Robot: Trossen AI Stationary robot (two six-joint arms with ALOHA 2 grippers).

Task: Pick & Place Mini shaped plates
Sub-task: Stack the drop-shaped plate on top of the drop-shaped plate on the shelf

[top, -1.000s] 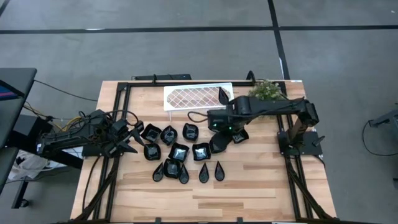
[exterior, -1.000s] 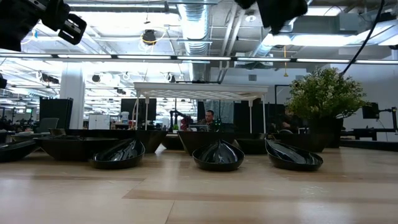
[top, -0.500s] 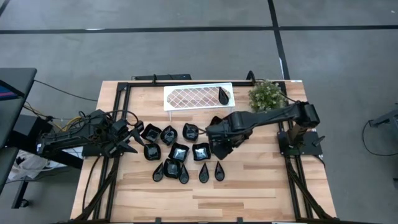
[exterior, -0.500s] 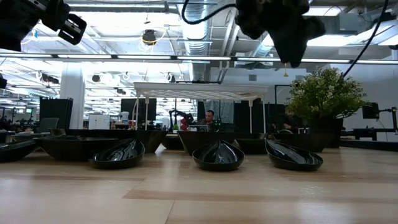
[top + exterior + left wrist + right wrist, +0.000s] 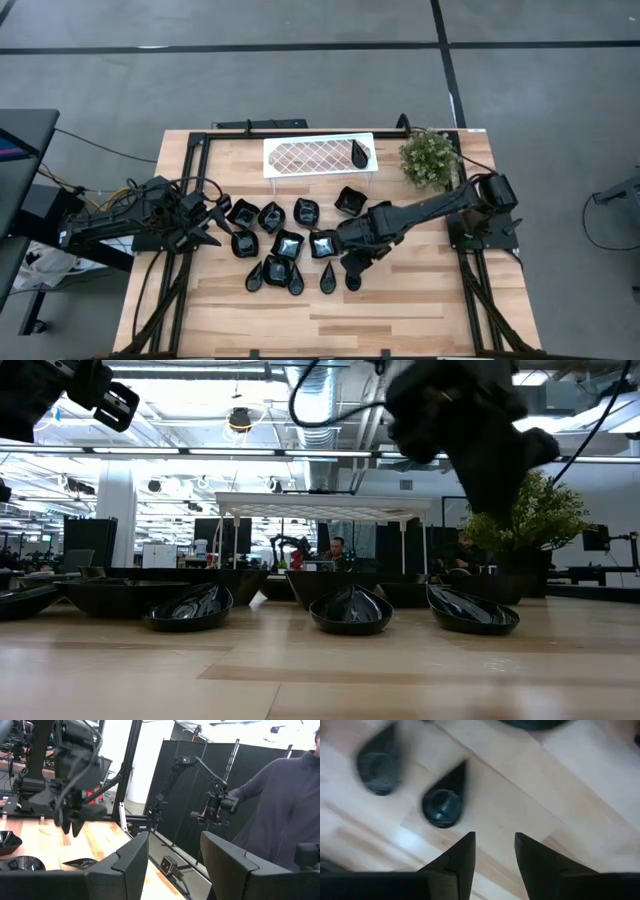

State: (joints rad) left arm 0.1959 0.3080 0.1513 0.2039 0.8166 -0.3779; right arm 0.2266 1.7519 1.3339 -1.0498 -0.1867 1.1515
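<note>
Reaching: my right arm stretches from the right edge toward frame center in the high view, right gripper [image 5: 352,262] hanging over the lower-right end of the plate cluster.
Left arm: parked at mid-left, left gripper [image 5: 207,222] just beside the leftmost plates.
Tray: white lattice tray [image 5: 300,157] at upper center, one teardrop plate [image 5: 359,154] sitting at its right end.
Plates: rest of the mini shaped plates [image 5: 288,243] are bunched mid-table; the teardrop ones line the lower row.
Right hand: fingers [image 5: 460,857] parted, nothing between them, a teardrop dish [image 5: 444,803] on the wood [image 5: 520,795] just ahead, not touching.
Left hand: fingers [image 5: 131,862] spread, empty too.
Plant: green plant [image 5: 428,158] at the upper right of the table.
</note>
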